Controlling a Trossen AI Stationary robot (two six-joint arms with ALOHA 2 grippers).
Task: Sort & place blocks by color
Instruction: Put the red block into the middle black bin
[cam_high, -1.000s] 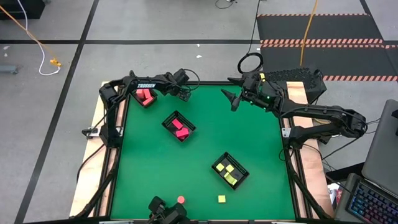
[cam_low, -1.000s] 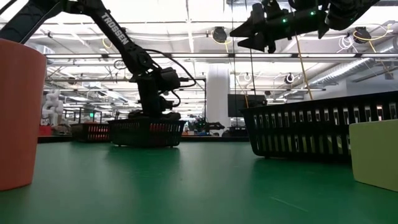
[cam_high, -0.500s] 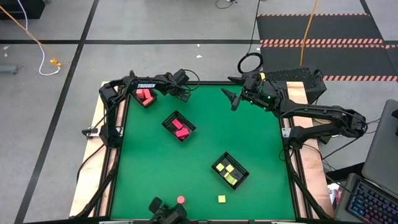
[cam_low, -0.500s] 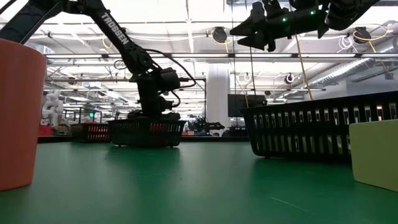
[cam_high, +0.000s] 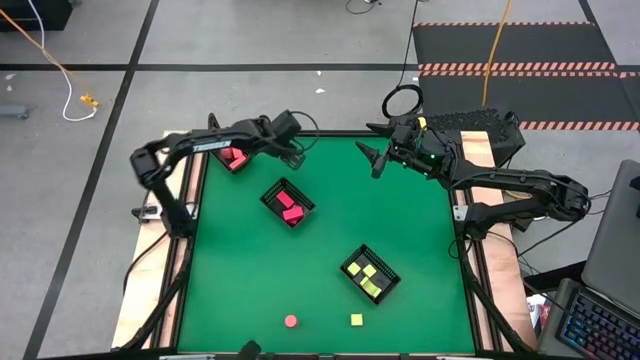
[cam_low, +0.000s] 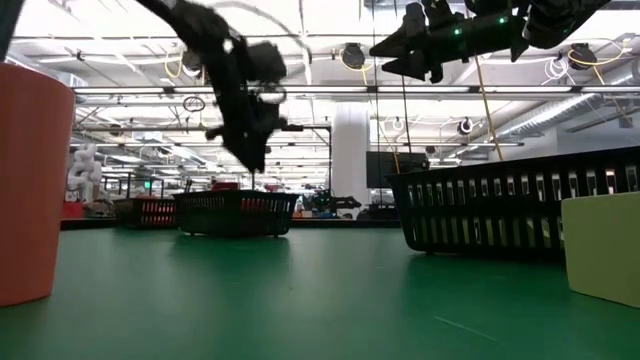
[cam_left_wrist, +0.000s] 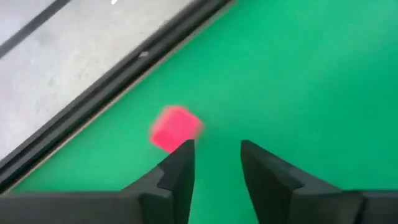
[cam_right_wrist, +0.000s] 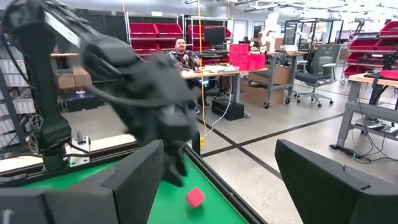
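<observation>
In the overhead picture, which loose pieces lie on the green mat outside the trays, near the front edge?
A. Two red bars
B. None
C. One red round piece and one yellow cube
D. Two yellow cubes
C: the high view shows a red round piece and a yellow cube lying apart on the bare green mat, in front of the tray of yellow blocks.

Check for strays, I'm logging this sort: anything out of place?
A red cube lies loose on the mat by the far edge, just beside the left gripper. A red round block and a yellow cube also sit outside the trays.
</observation>
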